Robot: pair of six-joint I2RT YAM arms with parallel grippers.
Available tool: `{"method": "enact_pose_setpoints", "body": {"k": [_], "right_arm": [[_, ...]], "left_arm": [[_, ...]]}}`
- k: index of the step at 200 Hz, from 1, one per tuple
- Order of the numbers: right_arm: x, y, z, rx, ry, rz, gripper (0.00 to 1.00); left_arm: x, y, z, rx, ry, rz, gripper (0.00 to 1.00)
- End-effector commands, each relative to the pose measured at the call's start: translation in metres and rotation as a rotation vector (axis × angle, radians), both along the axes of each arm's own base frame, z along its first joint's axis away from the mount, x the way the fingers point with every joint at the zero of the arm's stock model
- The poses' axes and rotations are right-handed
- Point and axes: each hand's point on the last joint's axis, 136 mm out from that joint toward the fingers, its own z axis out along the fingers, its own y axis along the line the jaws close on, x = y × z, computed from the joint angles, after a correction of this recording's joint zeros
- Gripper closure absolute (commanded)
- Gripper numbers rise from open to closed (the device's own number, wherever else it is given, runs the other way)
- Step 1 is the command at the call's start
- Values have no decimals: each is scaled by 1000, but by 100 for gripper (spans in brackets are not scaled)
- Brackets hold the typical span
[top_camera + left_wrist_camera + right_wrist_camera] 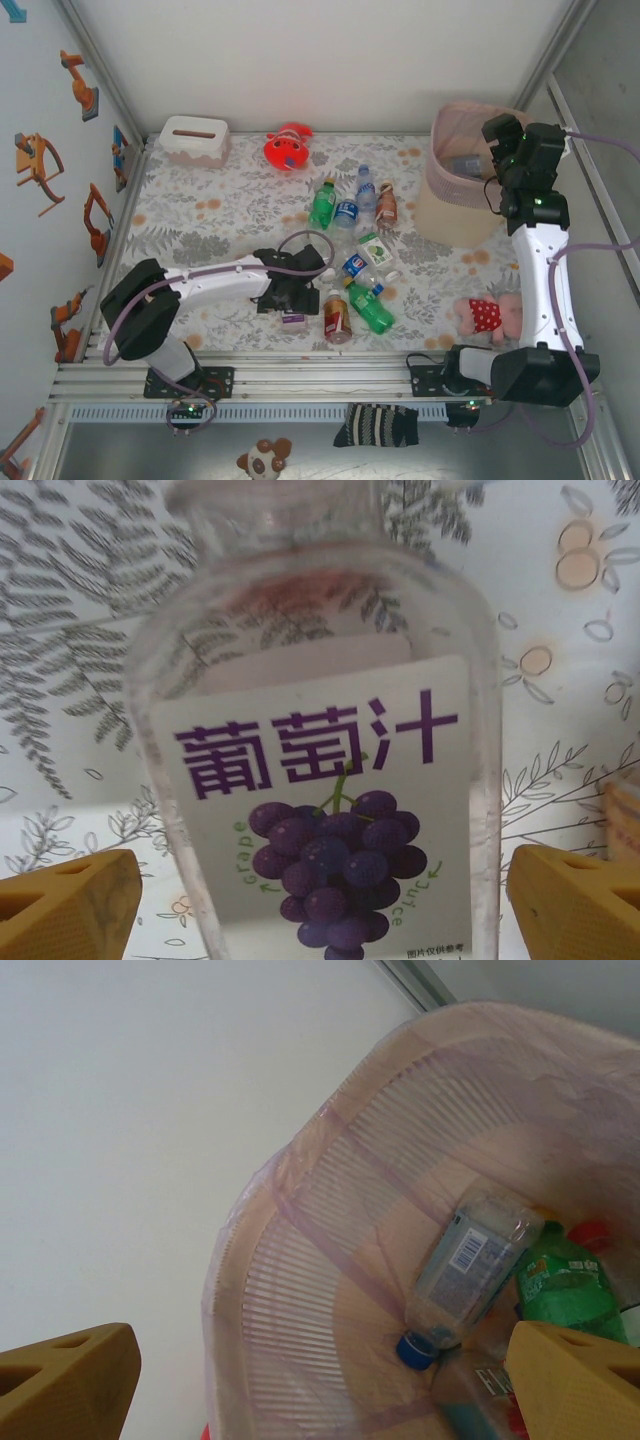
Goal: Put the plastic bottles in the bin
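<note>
bin [441,212] pale pink, slatted | bottle [320,780] clear, purple grape label | table [220,215] leaf-print

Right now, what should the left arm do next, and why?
Probably close the left gripper on the grape juice bottle: it sits between the open yellow fingers, with a gap on each side, not yet gripped.

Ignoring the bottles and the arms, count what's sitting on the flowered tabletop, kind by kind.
Plush toys: 2, the red toy and the pink toy
Tissue box: 1
Bin: 1
Total: 4
</note>
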Motion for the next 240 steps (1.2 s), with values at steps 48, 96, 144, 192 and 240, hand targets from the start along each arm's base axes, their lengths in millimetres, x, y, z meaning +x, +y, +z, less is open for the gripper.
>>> {"method": "enact_pose_setpoints", "body": {"k": [48,96,144,192,240], "right_arm": [[-8,2,8,-25,-19,7,7],[-8,3,10,-17,-21,13,8],[-11,3,10,-17,-22,9,8],[-13,4,15,-16,-33,13,8],[-11,10,18,-5,-43,46,10]], "left_arm": [[-32,13,-18,34,114,-4,14],[-41,14,-19,30,130,-14,20],[-42,12,-18,27,132,-23,29],[-39,21,-8,34,94,-7,33],[-25,34,14,47,19,-4,35]]}}
